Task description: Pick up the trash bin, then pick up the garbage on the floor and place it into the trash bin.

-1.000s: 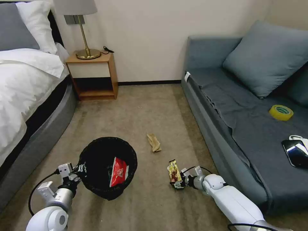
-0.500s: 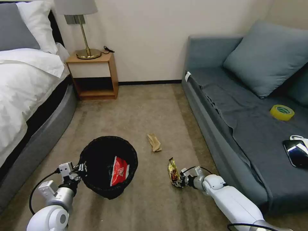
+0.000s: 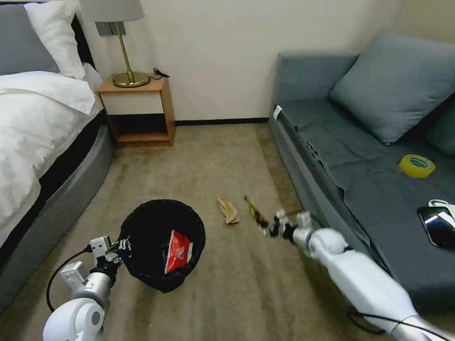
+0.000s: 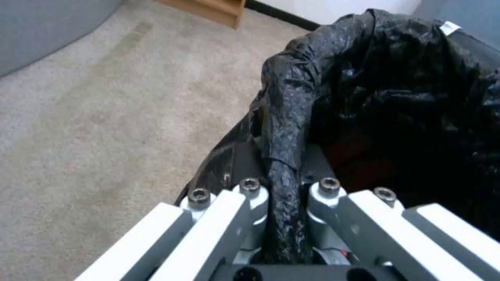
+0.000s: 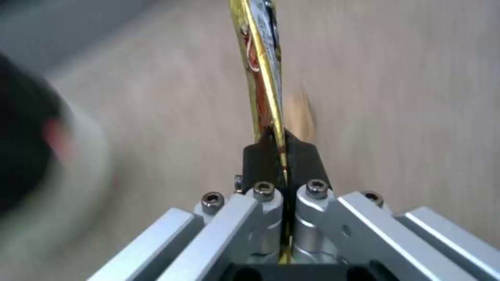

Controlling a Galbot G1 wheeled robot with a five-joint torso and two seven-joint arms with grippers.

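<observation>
No legible text; print on red-white wrapper (image 3: pixel 177 251) too small to read.

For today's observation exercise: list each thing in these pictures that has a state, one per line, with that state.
Round black-bagged trash bin: rim gripped by left hand.
Red-white wrapper: inside the bin.
Yellow-red snack wrapper: pinched in right hand, off the carpet.
Crumpled tan paper: lying on carpet.
Yellow tape roll: flat on sofa.

One bin (image 3: pixel 163 246); three litter pieces (image 3: pixel 229 210)
</observation>
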